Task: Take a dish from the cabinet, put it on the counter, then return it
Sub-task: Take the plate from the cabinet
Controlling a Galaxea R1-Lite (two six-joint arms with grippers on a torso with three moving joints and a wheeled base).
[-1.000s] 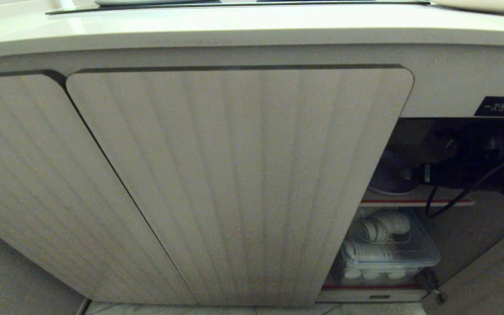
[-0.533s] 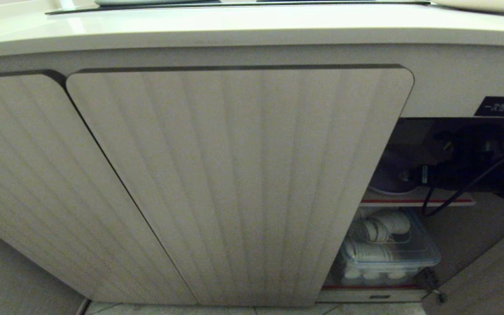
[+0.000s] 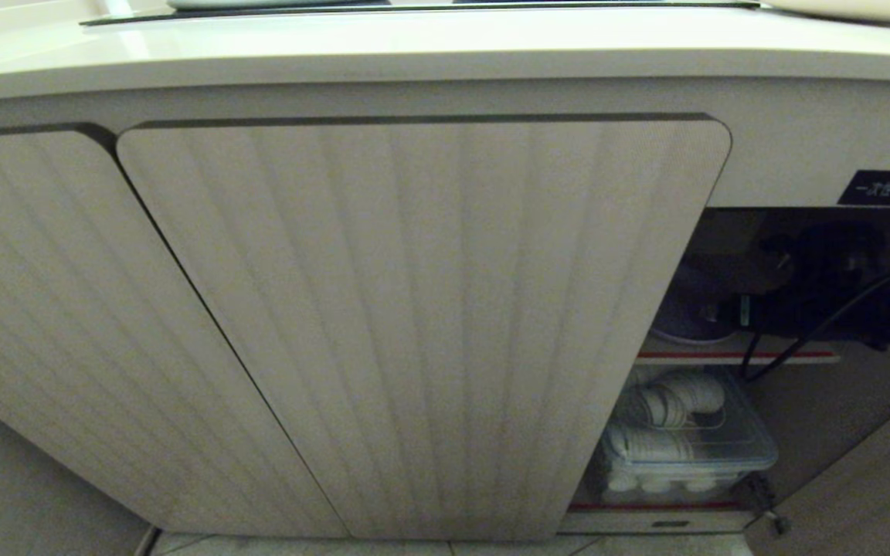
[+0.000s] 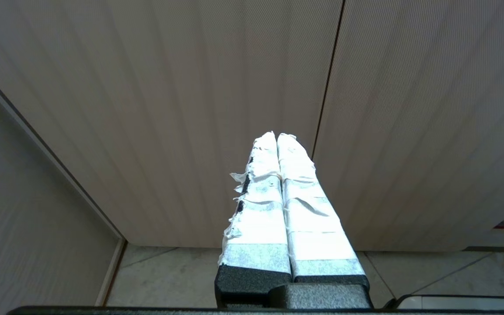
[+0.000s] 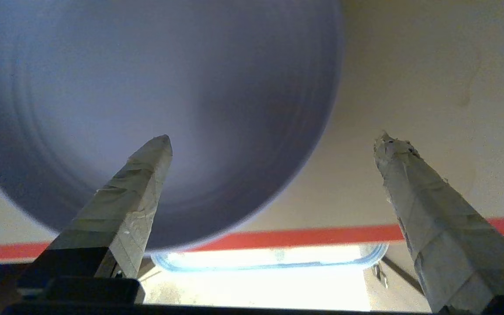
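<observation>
Barely anything's shifted, your right gripper (image 5: 274,140) just crept in, jaws wide apart to straddle the plate (image 5: 155,109) on the cabinet (image 3: 414,309) shelf (image 5: 409,87).

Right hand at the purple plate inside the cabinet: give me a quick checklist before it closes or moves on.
1. Right hand open: ok, fingers spread wide.
2. Round matte lavender-purple plastic plate lying on the inner shelf with the red-striped edge: ok.
3. Plate rim between the fingers: not ok; one finger lies over the plate, the other beside it.
4. Plate held: not ok, nothing gripped.
5. Clear plastic container on the shelf below, out of the way: ok.
6. Left hand shut and empty, facing the closed pale beige ribbed cabinet doors: ok.
</observation>
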